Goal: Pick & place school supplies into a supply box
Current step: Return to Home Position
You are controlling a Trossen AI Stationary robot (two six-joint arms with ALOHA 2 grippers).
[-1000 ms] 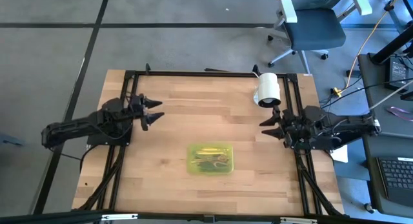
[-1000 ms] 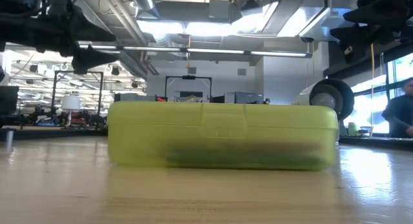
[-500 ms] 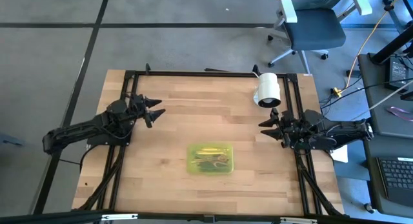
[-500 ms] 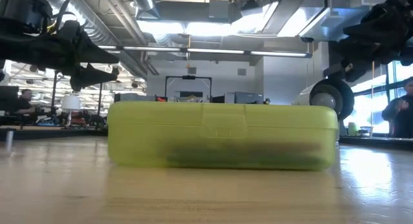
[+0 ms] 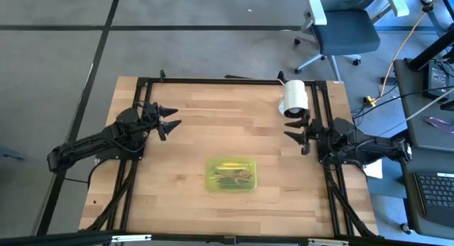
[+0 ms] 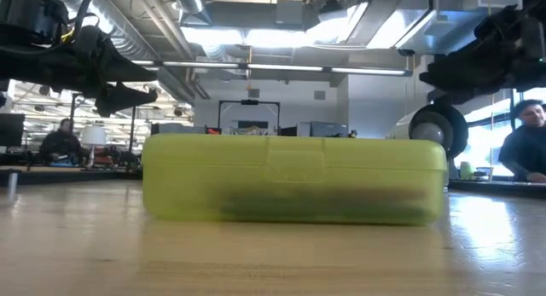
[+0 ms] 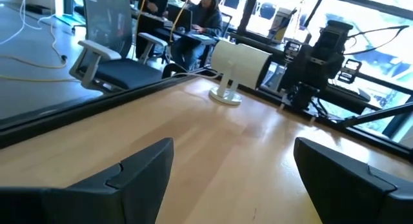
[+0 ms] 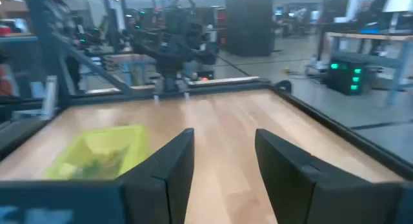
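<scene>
Yellow-green, the supply box (image 5: pixel 231 174) lies shut mid-table, apart from my left gripper (image 5: pixel 169 123) and right gripper (image 5: pixel 294 130), both open and empty; heading home, the right could clip the white lamp (image 5: pixel 294 98) just beside it.

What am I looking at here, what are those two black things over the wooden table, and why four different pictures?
These are two robot arms mounted at a wooden table. One picture looks straight down from above, one looks level across the tabletop, and two come from cameras on the arms' wrists. Each arm ends in a two-finger gripper: the left gripper and the right gripper both hang open above the table, holding nothing. Near the middle lies a closed yellow-green plastic box, with dark shapes showing faintly through its lid. A white lamp stands near the far right corner, close to the right gripper.
</scene>
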